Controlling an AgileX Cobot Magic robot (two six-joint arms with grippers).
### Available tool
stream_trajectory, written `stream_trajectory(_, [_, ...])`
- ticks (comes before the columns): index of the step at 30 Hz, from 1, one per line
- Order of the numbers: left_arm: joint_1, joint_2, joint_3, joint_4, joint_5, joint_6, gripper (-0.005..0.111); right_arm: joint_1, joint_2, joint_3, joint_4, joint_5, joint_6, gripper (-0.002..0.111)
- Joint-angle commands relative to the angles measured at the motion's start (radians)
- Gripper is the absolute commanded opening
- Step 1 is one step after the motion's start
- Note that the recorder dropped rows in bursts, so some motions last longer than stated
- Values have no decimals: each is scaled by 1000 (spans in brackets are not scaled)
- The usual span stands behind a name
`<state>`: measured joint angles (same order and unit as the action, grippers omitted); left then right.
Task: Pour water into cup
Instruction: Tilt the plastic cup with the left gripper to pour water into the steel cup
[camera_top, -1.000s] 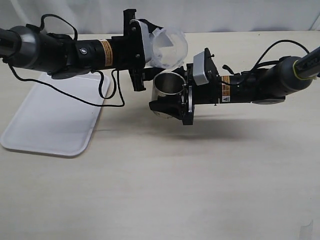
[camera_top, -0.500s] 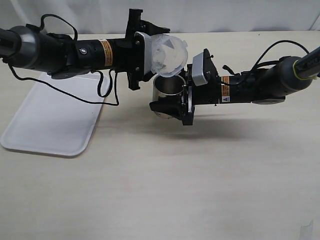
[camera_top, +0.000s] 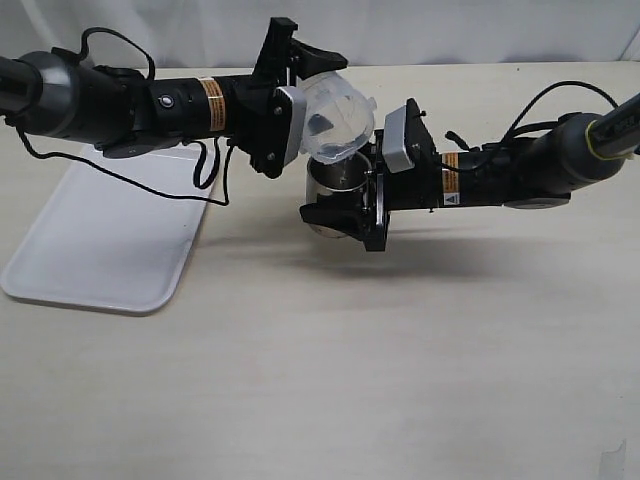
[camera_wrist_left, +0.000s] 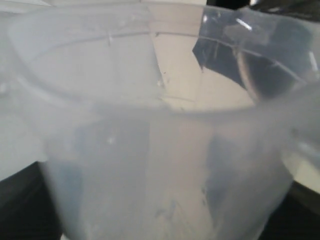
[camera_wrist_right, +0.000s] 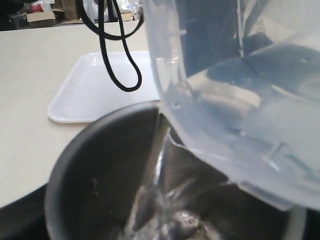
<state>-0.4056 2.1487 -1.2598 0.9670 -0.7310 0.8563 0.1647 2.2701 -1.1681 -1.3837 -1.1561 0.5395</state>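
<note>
My left gripper (camera_top: 312, 100) is shut on the translucent plastic beaker (camera_top: 337, 117) and holds it tipped, spout down, over the cup. The beaker fills the left wrist view (camera_wrist_left: 165, 150), with the dark jaws showing at the lower corners. My right gripper (camera_top: 340, 205) is shut on the short steel cup (camera_top: 335, 176) and holds it upright above the table. In the right wrist view the beaker's spout (camera_wrist_right: 235, 100) hangs over the cup's dark inside (camera_wrist_right: 105, 175). A thin stream of clear water (camera_wrist_right: 159, 150) runs from the spout and splashes on the cup's bottom.
A white tray (camera_top: 110, 235) lies on the table at the left; it also shows in the right wrist view (camera_wrist_right: 100, 90). A black cable (camera_top: 205, 175) loops down from the left arm over the tray's edge. The pale tabletop (camera_top: 400, 360) spreads in front of both arms.
My left gripper has rolled further and tipped the beaker down until its spout is over the cup. Water now runs into the cup. The right arm has held still.
</note>
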Motion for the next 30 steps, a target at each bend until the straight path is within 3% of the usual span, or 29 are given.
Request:
stream_trajectory(1, [-2,-16,-10,-21,-19,45,0,0,-2,-6,12,-20,-8,4])
stream_trajectory(16, [-2,-16,-10,-41,-26,243,0,0,-2,-6,8,-22,-8,4])
stream_trajectory(30, [-2,-16,-10,-35,-75,330,0,0,-2,-6,8,-22,-8,4])
